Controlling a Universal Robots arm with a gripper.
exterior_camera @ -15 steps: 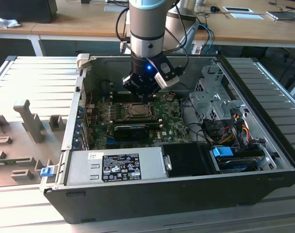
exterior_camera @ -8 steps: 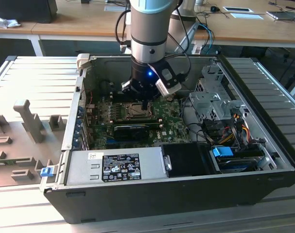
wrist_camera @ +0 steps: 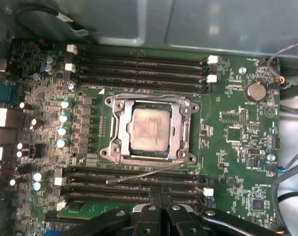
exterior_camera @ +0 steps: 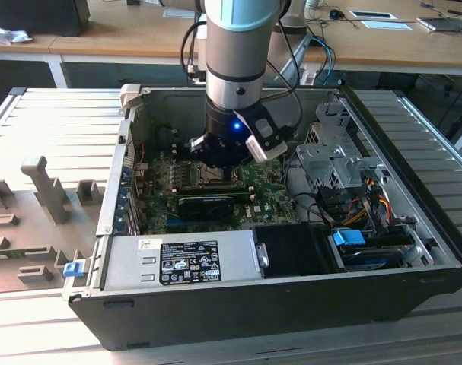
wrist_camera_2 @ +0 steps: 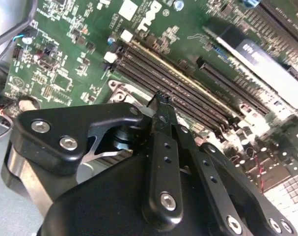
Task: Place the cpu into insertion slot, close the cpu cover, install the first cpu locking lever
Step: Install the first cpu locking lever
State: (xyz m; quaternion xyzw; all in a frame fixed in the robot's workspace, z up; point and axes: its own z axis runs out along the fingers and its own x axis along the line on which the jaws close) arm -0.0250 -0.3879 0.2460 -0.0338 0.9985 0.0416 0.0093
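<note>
Chip (wrist_camera: 149,131) is seated and the cover (wrist_camera: 149,105) looks down, so I'm on the lever (wrist_camera: 144,173) step with my gripper (wrist_camera: 158,212) pinched shut and empty, needing careful alignment.

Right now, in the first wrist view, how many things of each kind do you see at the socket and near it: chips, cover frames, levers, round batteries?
chip: 1
cover frame: 1
thin metal lever: 1
round battery: 1
Total: 4
</note>
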